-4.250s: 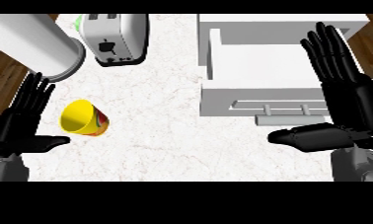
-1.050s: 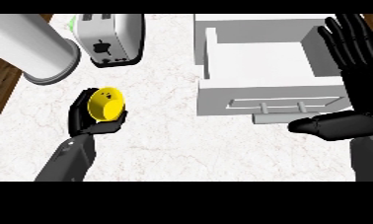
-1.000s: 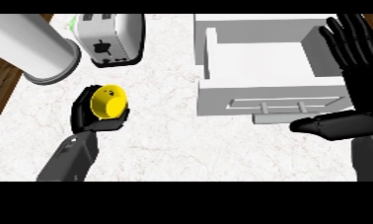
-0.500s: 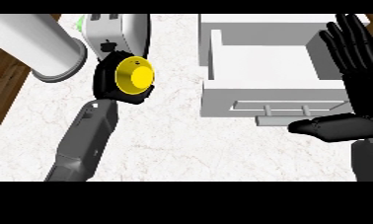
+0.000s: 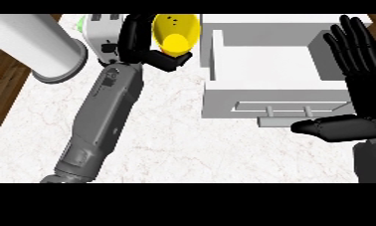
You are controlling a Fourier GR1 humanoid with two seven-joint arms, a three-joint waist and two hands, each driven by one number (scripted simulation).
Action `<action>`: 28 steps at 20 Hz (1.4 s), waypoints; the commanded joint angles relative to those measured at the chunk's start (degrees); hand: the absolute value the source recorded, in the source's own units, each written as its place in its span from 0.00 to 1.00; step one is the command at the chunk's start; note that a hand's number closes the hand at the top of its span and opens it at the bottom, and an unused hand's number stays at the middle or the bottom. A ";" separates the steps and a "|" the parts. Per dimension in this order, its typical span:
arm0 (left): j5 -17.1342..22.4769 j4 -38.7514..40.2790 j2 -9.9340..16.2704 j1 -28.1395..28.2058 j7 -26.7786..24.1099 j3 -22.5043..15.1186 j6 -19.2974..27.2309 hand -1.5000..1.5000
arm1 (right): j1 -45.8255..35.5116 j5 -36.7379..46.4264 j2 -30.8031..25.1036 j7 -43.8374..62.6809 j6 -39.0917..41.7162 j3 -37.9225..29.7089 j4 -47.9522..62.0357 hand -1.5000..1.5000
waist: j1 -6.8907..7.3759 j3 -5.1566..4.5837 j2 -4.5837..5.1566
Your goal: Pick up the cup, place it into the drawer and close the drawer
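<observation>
We see the cup (image 5: 176,35) as a bright yellow, smooth-walled vessel, wide at the rim and narrowing toward its base. It is tipped so that its open mouth faces up toward us, showing a paler yellow inside and a few small dark specks near the far rim. Our left hand (image 5: 145,41) has its fingers and thumb curled round the cup, the thumb crossing under its lower side. The cup is lifted off the counter (image 5: 176,135) and sits near the counter's far edge, just beside the left wall of the open white drawer (image 5: 264,65), not yet over its hollow. The toaster (image 5: 101,36) lies directly behind the hand, partly hidden by it, and the big white cylinder (image 5: 40,46) stands at the far left corner.

Half a second ago the cup was lower and further left, in front of the toaster, with its open mouth already turned to us; since then our left forearm (image 5: 99,120) has stretched further out and to the right, carrying the cup toward the drawer and keeping its mouth in sight. A second ago the cup was held well nearer the counter's left edge.

Our right hand (image 5: 352,95) rests open at the counter's right edge beside the drawer, fingers straight, thumb out toward the drawer front, holding nothing, much as it was before.
</observation>
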 commanded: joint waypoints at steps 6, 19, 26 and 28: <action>4.75 2.19 -0.51 -16.68 15.74 -8.03 13.99 1.00 | -1.19 -0.42 -1.16 -1.09 0.95 -0.89 0.28 0.00 | -2.14 -0.02 0.57; 10.50 24.10 -0.51 -27.69 22.46 -19.20 19.01 1.00 | -6.19 -0.56 -0.64 0.83 1.04 1.12 2.32 0.00 | -6.46 0.04 1.74; 12.38 26.84 -0.51 -25.58 24.54 -26.36 14.63 1.00 | -8.68 -1.47 -0.07 -1.62 2.83 2.31 4.58 0.00 | -9.88 0.10 2.77; 12.19 27.49 -0.51 -24.79 23.41 -27.72 14.25 1.00 | -8.86 -0.87 0.83 -1.05 1.85 2.95 4.56 0.00 | -10.61 0.08 3.10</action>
